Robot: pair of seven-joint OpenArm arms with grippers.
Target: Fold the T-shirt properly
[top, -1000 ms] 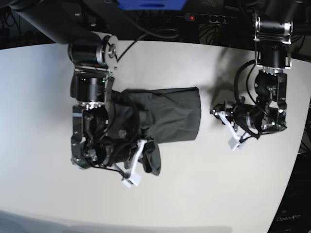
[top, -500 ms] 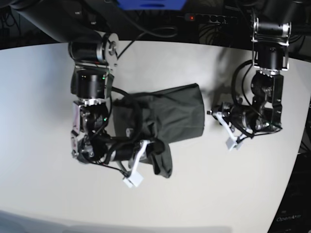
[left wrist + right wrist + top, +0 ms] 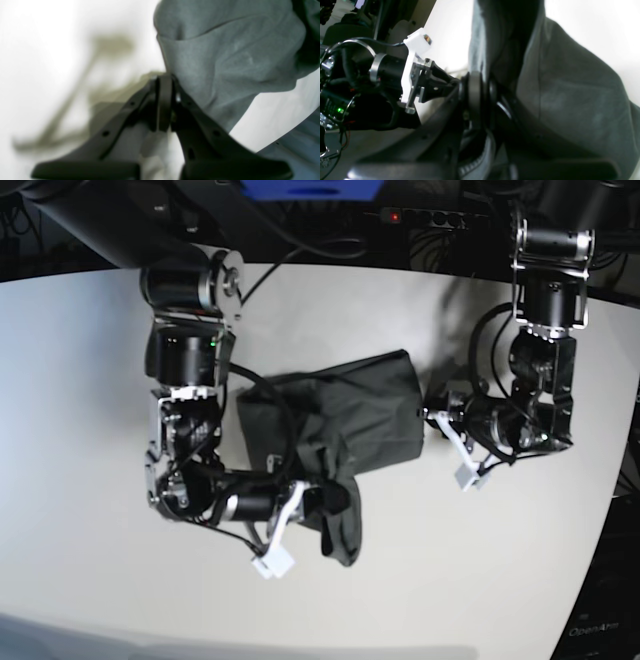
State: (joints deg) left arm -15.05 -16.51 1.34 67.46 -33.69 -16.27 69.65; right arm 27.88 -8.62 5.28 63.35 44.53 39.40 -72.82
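Mid-fold: T-shirt (image 3: 340, 430) bunched mid-worktop (image 3: 80, 380). Right fingers (image 3: 480, 90) clamped on its near hem, lifted; left fingers (image 3: 165, 100) together, empty (at shirt's edge). Next: carry hem across, lay flat.

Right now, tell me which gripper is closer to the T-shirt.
Right. The right gripper is clamped on the T-shirt at its lower edge; the left gripper is shut just beside its other edge, holding nothing.

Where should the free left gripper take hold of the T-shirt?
Probably the T-shirt's straight side edge, approached level from beside it. The closed left gripper sits at that edge, while the right gripper pinches the bunched lower corner.
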